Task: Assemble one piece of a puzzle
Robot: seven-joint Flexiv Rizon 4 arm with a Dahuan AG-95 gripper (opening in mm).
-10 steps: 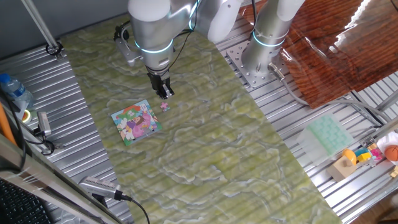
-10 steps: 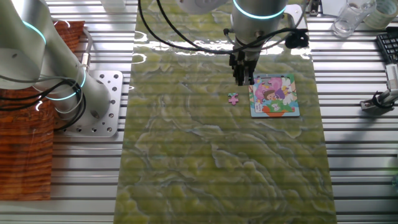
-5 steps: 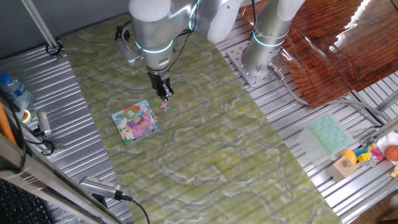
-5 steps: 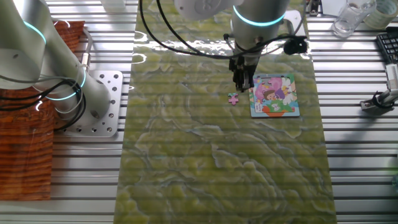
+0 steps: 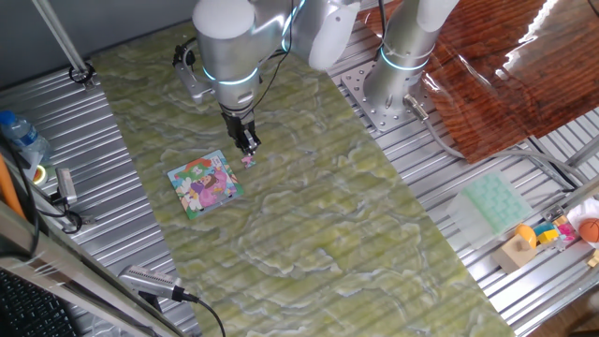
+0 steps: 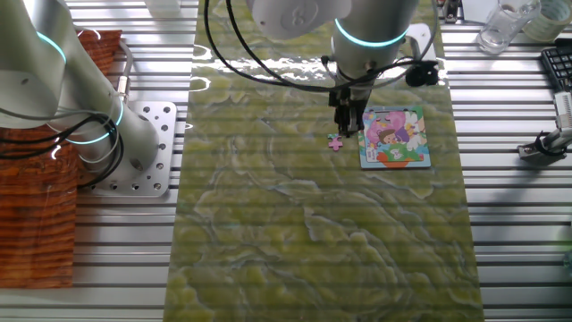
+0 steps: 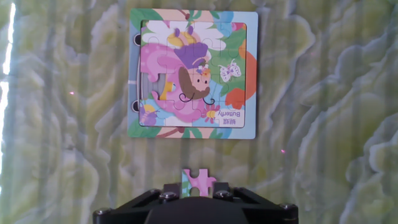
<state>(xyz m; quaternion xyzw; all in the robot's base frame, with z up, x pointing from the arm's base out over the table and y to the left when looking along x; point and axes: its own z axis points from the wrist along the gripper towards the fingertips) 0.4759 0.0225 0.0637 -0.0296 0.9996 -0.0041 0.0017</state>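
Note:
The puzzle [image 5: 205, 183] [image 6: 394, 136] is a small square cartoon jigsaw lying flat on the green mat; it fills the upper middle of the hand view [image 7: 193, 73]. The piece [image 5: 247, 159] [image 6: 335, 141], tiny and pink-and-green, lies on the mat a short way beside the puzzle. My gripper [image 5: 249, 145] [image 6: 344, 126] points straight down, its tips still several cm above the piece. In the hand view the piece [image 7: 199, 180] shows between the two dark fingers at the bottom edge, where my gripper [image 7: 198, 190] stands open, one finger on each side.
A second arm's base [image 5: 393, 84] stands on a bolted plate beyond the mat's edge, next to a reddish wooden board [image 5: 505, 75]. A pale green moulded tray [image 5: 493, 204] and toys [image 5: 552, 234] lie at the right. A bottle [image 5: 23, 140] and tools [image 5: 65, 187] lie at the left.
My gripper has come down and slightly across toward the piece over the last second. The piece and the puzzle have not moved.

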